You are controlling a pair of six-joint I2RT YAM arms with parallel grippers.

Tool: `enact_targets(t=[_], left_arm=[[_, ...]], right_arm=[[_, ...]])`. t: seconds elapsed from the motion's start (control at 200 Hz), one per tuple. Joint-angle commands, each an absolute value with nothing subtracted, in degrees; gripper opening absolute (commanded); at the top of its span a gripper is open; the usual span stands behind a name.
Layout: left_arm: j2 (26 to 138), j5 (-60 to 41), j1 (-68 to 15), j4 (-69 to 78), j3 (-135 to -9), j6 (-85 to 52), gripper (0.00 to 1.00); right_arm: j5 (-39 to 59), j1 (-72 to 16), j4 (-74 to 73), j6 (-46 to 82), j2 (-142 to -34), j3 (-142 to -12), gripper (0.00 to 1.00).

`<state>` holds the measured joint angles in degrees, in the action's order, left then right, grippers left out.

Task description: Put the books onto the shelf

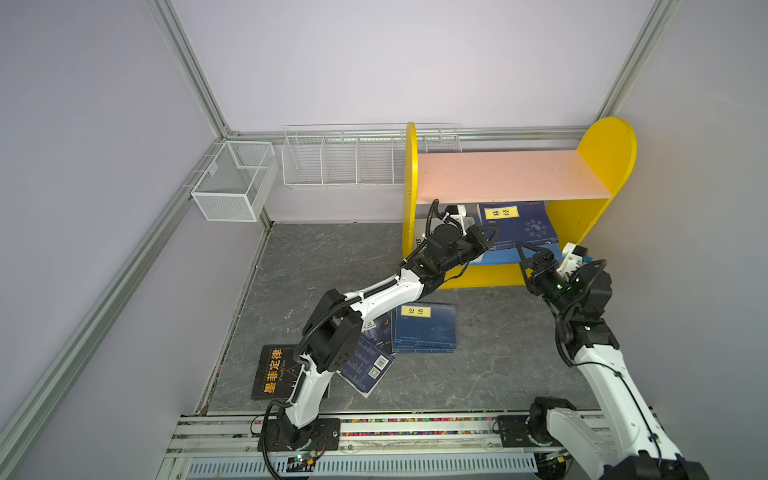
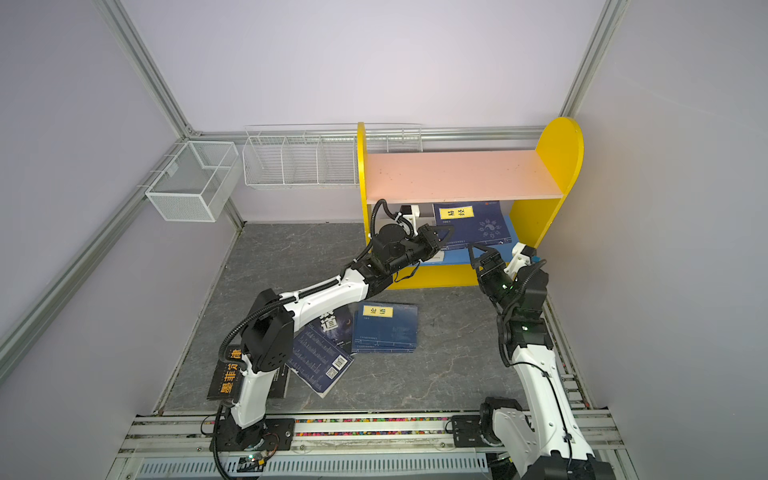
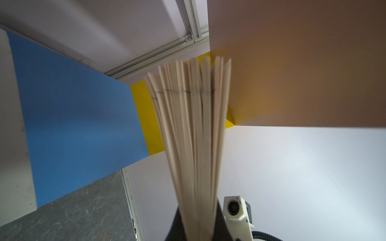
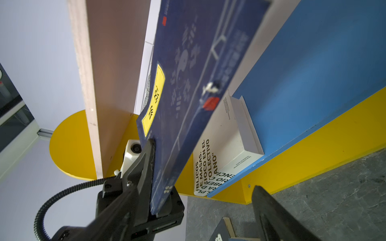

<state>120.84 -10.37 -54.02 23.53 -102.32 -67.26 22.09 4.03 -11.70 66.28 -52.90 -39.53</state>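
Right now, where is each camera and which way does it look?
Top views: overhead, facing down at the shelf, floor books and both arms.
Left wrist: behind the left gripper, looking along the pages of its navy book under the pink board.
Right wrist: behind the open right gripper, both fingers showing, facing that book's cover and the white book.
Shared: the navy book.

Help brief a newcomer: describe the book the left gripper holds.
Find the yellow shelf at the back. Under its pink board, the left gripper holds a navy book. Unlike the table's navy book, its cover shows a ring of white symbols.
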Motion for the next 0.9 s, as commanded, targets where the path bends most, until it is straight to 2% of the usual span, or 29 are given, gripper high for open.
enact_targets(t=[0.0, 0.4, 0.665, 0.895], left_arm=[[123.01, -10.64, -54.84, 25.82, -106.00, -68.29, 0.00], [125.86, -10.86, -55.72, 27.60, -109.65, -70.94, 0.00], [127.60, -12.06, -56.07, 28.46, -111.18, -73.16, 0.00], [128.19, -12.82, -56.07, 28.30, -112.12, -73.76, 0.00]], right_arm=[[20.90, 3.98, -16.98, 69.32, -52.87, -38.39, 0.77], [18.14, 2.83, -17.36, 70.12, -53.40, -37.06, 0.52], [16.81, 2.30, -24.99, 73.49, -56.04, -34.32, 0.42], [15.62, 2.23, -30.55, 74.18, -57.75, -32.63, 0.22]])
